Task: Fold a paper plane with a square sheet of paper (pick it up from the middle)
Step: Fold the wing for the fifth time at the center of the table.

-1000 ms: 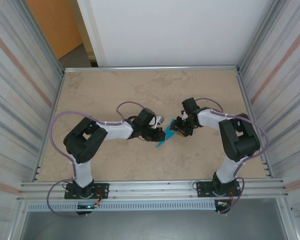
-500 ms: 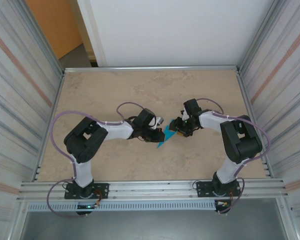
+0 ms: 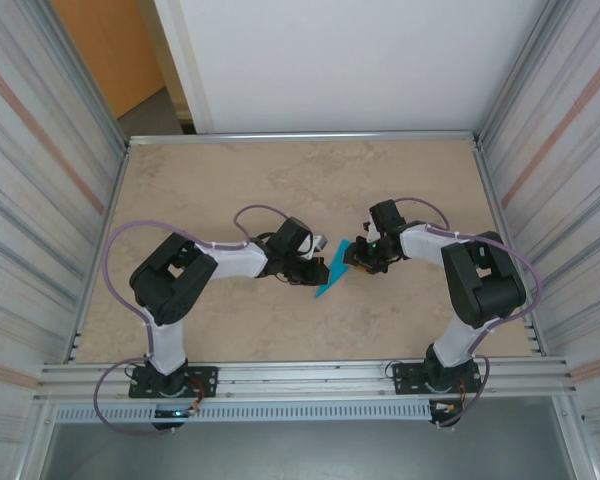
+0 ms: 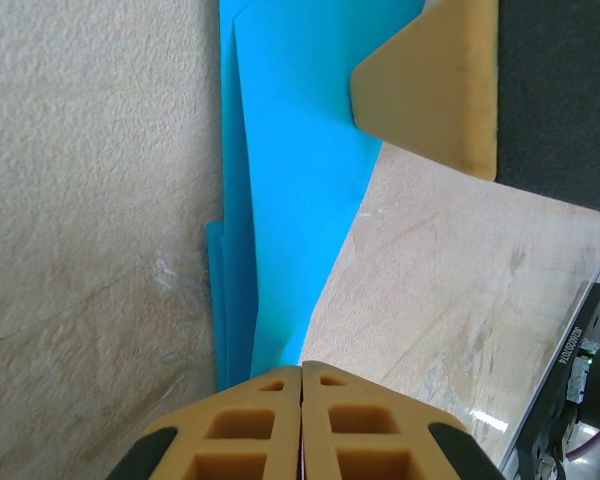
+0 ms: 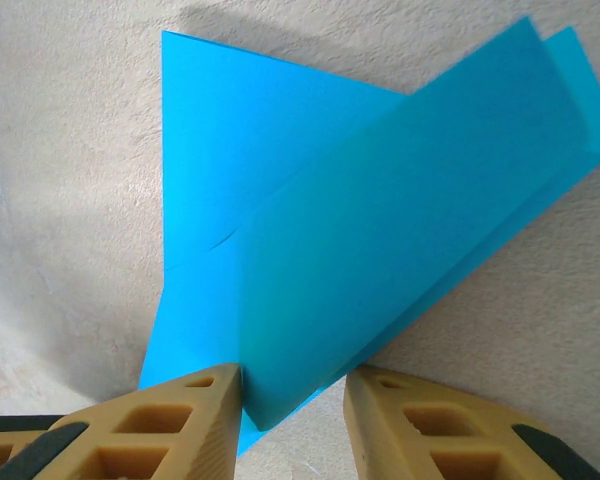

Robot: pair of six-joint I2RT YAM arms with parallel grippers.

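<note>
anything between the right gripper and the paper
Nothing visible. The paper's raised flap sits right between the right gripper's open fingers. The left gripper is shut on the paper's other end, out of that path.

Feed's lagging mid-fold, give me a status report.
Left gripper shut on teal paper at one end. Right gripper open, jaws straddling a folded flap. Paper creased and layered, not yet a plane.

Table [image 3: 230, 180] lies free around; mid-table the left gripper [image 3: 316, 268], right gripper [image 3: 353, 257] and folded paper [image 3: 331, 277] seemingly block any passage between.
</note>
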